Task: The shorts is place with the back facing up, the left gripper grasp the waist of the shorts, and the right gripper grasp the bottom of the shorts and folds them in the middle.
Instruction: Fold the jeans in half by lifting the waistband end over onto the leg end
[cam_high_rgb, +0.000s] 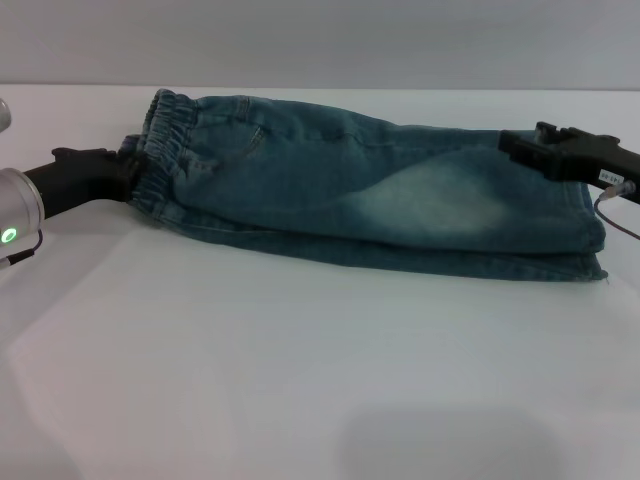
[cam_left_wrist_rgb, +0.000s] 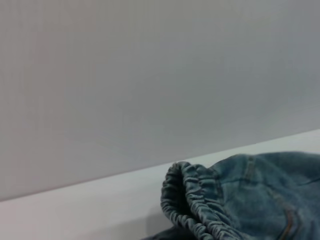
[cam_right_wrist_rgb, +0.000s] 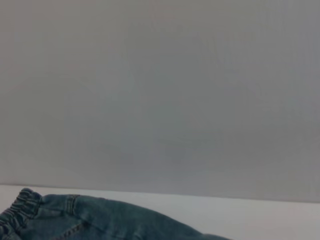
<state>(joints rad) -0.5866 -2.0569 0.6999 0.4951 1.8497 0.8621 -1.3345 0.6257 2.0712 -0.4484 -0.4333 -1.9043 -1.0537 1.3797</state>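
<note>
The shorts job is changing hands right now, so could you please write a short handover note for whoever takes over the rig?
Left gripper: at the waist of the shorts, on the robot's left; its fingertips disappear into the ruched band.
Right gripper: at the bottom of the shorts, on the robot's right, over the far edge of the hem end.
The shorts lie lengthwise across the white table, one leg already stacked on the other.
Done: both grippers are at their ends.
Left: confirm both grasps, then bring the hem end over to the waist to fold in the middle.
</note>
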